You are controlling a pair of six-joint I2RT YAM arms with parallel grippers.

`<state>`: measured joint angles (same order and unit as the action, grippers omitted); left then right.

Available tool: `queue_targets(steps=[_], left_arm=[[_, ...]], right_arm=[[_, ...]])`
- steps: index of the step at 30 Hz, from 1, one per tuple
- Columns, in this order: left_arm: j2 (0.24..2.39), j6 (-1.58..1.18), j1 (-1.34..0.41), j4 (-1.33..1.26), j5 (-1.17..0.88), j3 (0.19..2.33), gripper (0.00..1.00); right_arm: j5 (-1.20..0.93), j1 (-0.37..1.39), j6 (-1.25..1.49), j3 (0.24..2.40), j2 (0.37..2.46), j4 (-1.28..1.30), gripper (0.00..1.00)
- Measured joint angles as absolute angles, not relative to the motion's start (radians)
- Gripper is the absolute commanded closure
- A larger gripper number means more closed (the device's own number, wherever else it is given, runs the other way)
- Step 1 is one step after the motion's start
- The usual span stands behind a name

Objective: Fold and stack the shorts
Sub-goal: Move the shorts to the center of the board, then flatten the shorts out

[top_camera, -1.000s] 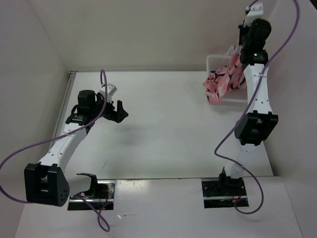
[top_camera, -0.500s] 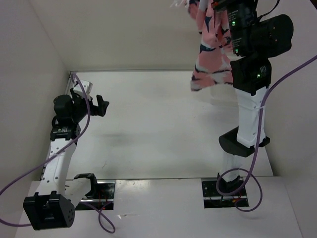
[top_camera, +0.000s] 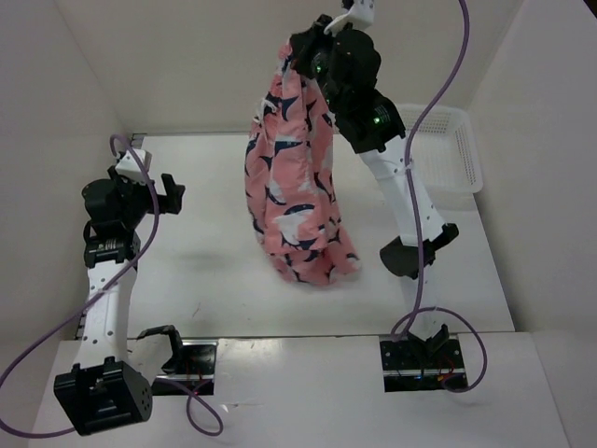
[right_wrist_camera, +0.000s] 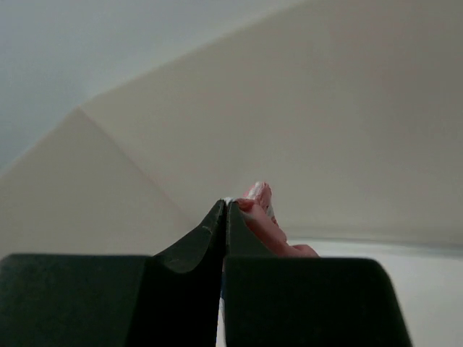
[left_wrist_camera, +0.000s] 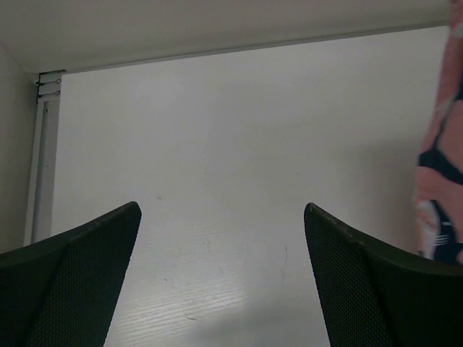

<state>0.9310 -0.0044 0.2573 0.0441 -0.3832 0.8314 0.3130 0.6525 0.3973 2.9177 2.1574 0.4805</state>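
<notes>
The right pincer (right_wrist_camera: 226, 205), clamped on a pinch of cloth, holds the shorts (top_camera: 294, 187) aloft. The soft, salmon, whale-printed fabric hangs beneath it in limp folds over the smooth white counter (top_camera: 215, 261). The left pincer (left_wrist_camera: 221, 210) gapes empty, well apart.

I've swung the right gripper (top_camera: 297, 49) away from the basket (top_camera: 464, 154) and in over the middle of the table (top_camera: 205, 271). The shorts (top_camera: 291, 187), bunched at the basket rim a second ago, now hang full length beneath that gripper, well apart from the basket. My left gripper (top_camera: 159, 184) has drawn back toward the table's left edge.
</notes>
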Motion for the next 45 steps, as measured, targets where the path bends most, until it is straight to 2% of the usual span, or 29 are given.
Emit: queue_targets(steps=[2,4,5,7,8,12,14,16,20,27,31,34,35,38,39,41,42,45], left_arm=[[0.963,-0.004,0.258,0.044,-0.387,0.843,0.00],[0.999,-0.004,0.259,0.046,-0.397,0.861,0.00],[1.015,-0.004,0.260,0.050,-0.406,0.871,0.00],[1.047,-0.004,0.254,0.076,-0.430,0.894,0.00],[1.061,-0.004,0.245,0.091,-0.437,0.903,0.00],[1.122,-0.004,0.143,0.169,-0.462,0.921,0.00],[1.165,-0.004,0.055,0.201,-0.469,0.923,0.00],[1.223,-0.004,-0.042,0.228,-0.470,0.923,0.00],[1.366,-0.004,-0.237,0.263,-0.441,0.946,0.00],[1.618,-0.004,-0.556,0.187,-0.223,1.084,0.00],[1.740,-0.004,-0.642,0.184,-0.113,1.126,0.00],[1.809,-0.003,-0.632,0.191,-0.032,1.126,0.22],[1.821,-0.003,-0.625,0.193,-0.012,1.125,0.36],[1.829,-0.006,-0.610,0.191,0.028,1.124,0.58],[1.828,-0.006,-0.607,0.187,0.038,1.122,0.78],[1.822,-0.003,-0.607,0.170,0.053,1.099,0.95],[1.814,-0.001,-0.607,0.175,0.056,1.085,1.00],[1.766,-0.002,-0.591,0.239,0.042,1.056,1.00]], right_arm=[[0.364,0.635,0.411,2.748,2.083,0.505,1.00],[0.385,0.596,0.421,2.522,1.979,0.522,0.91],[0.385,0.556,0.419,2.386,1.920,0.516,0.68],[0.373,0.463,0.398,2.069,1.784,0.488,0.55],[0.360,0.411,0.371,1.890,1.709,0.477,0.44],[0.303,0.301,0.264,1.404,1.551,0.498,0.30],[0.259,0.320,0.225,1.269,1.521,0.512,0.30],[0.221,0.340,0.190,1.216,1.517,0.520,0.30],[0.180,0.345,0.150,1.250,1.518,0.463,0.30],[0.147,0.294,0.147,1.335,1.589,0.358,0.30],[0.127,0.255,0.147,1.346,1.644,0.344,0.30],[0.118,0.239,0.147,1.349,1.676,0.339,0.30],[0.115,0.236,0.147,1.349,1.687,0.335,0.30],[0.103,0.235,0.147,1.354,1.711,0.321,0.30],[0.093,0.235,0.147,1.358,1.721,0.316,0.30],[0.083,0.235,0.155,1.371,1.745,0.309,0.30],[0.075,0.236,0.161,1.383,1.760,0.304,0.30],[0.063,0.238,0.189,1.409,1.801,0.294,0.30]])
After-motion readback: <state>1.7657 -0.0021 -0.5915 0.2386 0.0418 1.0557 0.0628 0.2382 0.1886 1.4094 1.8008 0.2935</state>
